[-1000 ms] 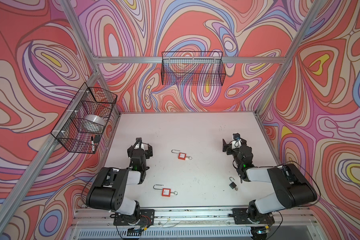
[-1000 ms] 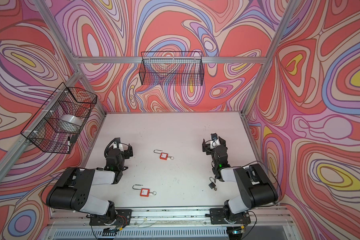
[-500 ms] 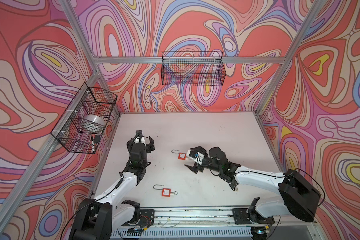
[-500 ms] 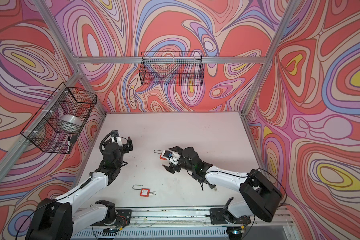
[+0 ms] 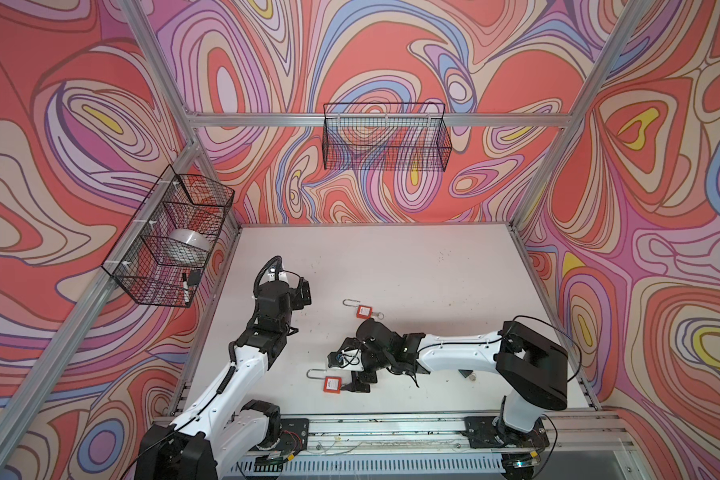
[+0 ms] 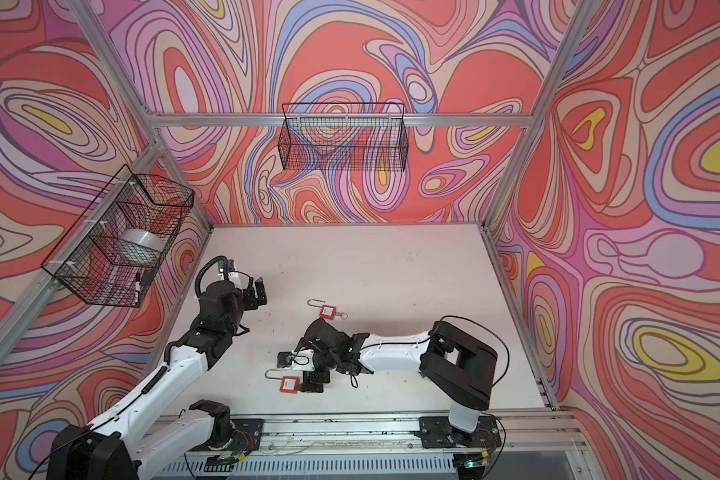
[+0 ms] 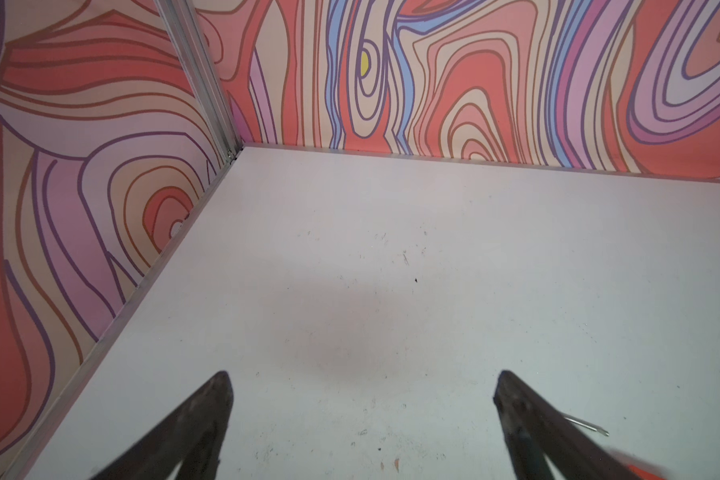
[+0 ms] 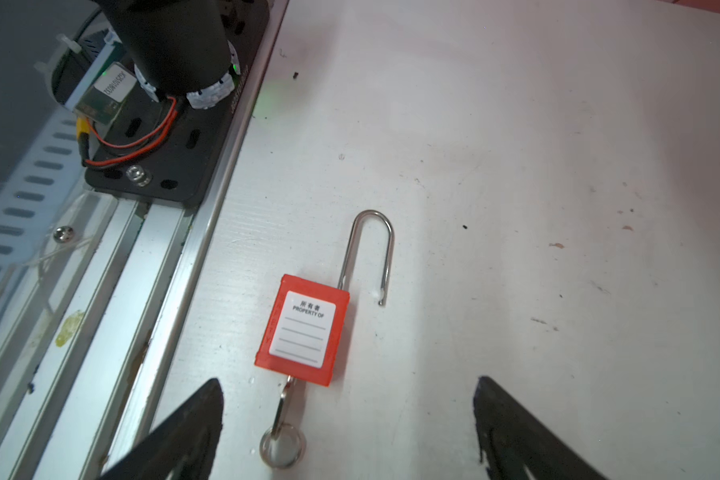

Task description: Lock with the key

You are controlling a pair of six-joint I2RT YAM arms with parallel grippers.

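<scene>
**Right end effector spread at the key end of the near padlock**

- The red padlock [image 8: 302, 330] lies flat on the white desk [image 5: 412, 266], close to the front rail. It shows in both top views [image 5: 332, 384] [image 6: 288, 384].
- The right end effector [image 8: 348, 386] is spread wide and grips nothing. In the right wrist view the padlock body sits just ahead of the fingertips [image 8: 208, 395], nearer one finger than the other and touching neither.
- The key [image 8: 283, 405] is in the base of the padlock, and its ring lies between the two fingers.
- The shackle [image 8: 371, 232] points away from the end effector, with its free end out of the body.
- The left end effector [image 7: 362, 376] is also spread and empty. It hangs over bare desk, well apart from the near padlock [image 5: 304, 293].
- The white label reads "所有者 / PROPERTY OF" above four blank lines.
- A second red padlock [image 5: 363, 311] lies further back on the desk. In the left wrist view only a blurred red corner and a shackle tip show, cut off at the edge.
- A small metallic item [image 5: 470, 375] shows beside the right arm, too hidden to identify.
- A sticker on the left arm's base carries a code too small to read.
</scene>
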